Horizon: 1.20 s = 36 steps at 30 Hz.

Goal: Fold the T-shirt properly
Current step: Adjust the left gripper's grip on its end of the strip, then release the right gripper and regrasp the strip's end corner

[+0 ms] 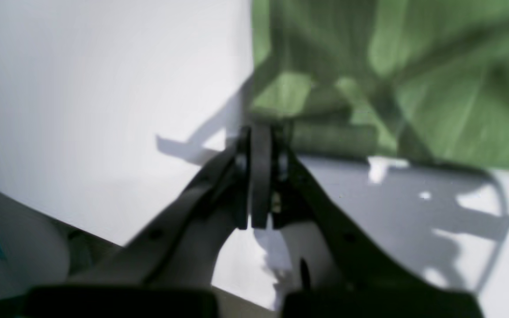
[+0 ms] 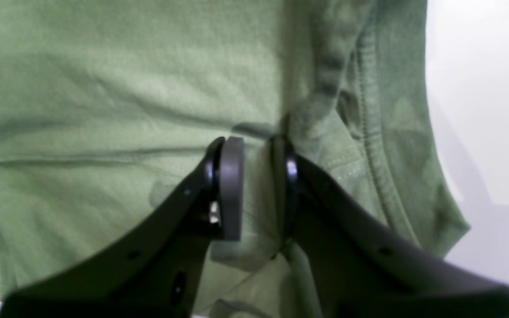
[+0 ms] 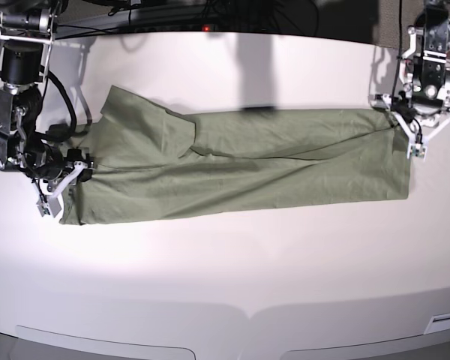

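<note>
Base view, front to back: bare white table [image 3: 225, 285] in the foreground, then the T-shirt [image 3: 240, 172] stretched into a long sideways band across the middle, folded lengthwise with diagonal creases and a flap lying over near its left end. Right gripper [image 3: 58, 187] sits at the band's left end back from the near corner, arm coming down the table's left edge. Right wrist view: the fingers [image 2: 231, 185] are slightly apart with a ridge of green fabric between them — not yet clamped on the cloth, a stitched hem running just beside the far finger and white table showing past the fabric edge. Left gripper [image 3: 405, 124] is at the band's right end on the far corner, arm hanging in from the top right. Left wrist view: pads [image 1: 261, 176] pressed fully together, tips right at the corner where the green fabric meets the white surface — blurry, but the base view shows the corner of the shirt pulled up to the tips, so it reads as pinched on the cloth edge. Hard shadows of the gripper fall on the table beside it. Beyond the shirt, dark cables and hardware [image 3: 202, 15] run along the table's far edge
</note>
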Tool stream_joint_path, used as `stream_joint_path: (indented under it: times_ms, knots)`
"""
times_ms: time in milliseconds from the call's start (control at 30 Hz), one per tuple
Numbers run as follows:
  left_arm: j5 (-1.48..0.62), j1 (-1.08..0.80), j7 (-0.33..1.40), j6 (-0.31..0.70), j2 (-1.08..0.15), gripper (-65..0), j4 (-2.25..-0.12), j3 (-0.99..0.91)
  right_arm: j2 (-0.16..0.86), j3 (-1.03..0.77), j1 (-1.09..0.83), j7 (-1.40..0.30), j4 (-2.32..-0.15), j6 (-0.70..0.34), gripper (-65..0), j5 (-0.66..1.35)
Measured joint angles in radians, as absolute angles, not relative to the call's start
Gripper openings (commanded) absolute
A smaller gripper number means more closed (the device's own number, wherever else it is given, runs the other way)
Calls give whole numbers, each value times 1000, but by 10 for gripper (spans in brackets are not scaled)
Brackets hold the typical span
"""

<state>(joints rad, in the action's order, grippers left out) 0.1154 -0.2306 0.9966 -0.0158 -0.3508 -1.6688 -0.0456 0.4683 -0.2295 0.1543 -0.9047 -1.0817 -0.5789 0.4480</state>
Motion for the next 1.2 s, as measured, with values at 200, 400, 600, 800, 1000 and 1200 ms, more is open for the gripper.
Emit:
stream_joint_path:
  times_ms: [200,400,600,800,1000,1200]
  knots:
    - [116,-224,940,-17,-351,-394,-1669,-46,469,-229,152,-892,-1082,-580,-513,448]
    - [116,-173,897,-52,-351,-394,-1669,-46,478,-229,126,-968,-1155,-690,-513,661]
    - [115,-163,899,-52,-351,-394,-1669,-46,474,-223,133,-1080,-1379,-693,-513,754]
    - [116,-163,894,-52,-351,-394,-1669,-46,476,-223,128,-1132,-1415,-693,-445,743]
    - [116,-163,888,-52,-351,-394,-1669,-46,512,-93,122,-1179,-1415,-693,-271,748]
    - [116,-158,875,-52,-351,-394,-1669,-46,582,203,117,-1233,-1442,-693,-271,738]
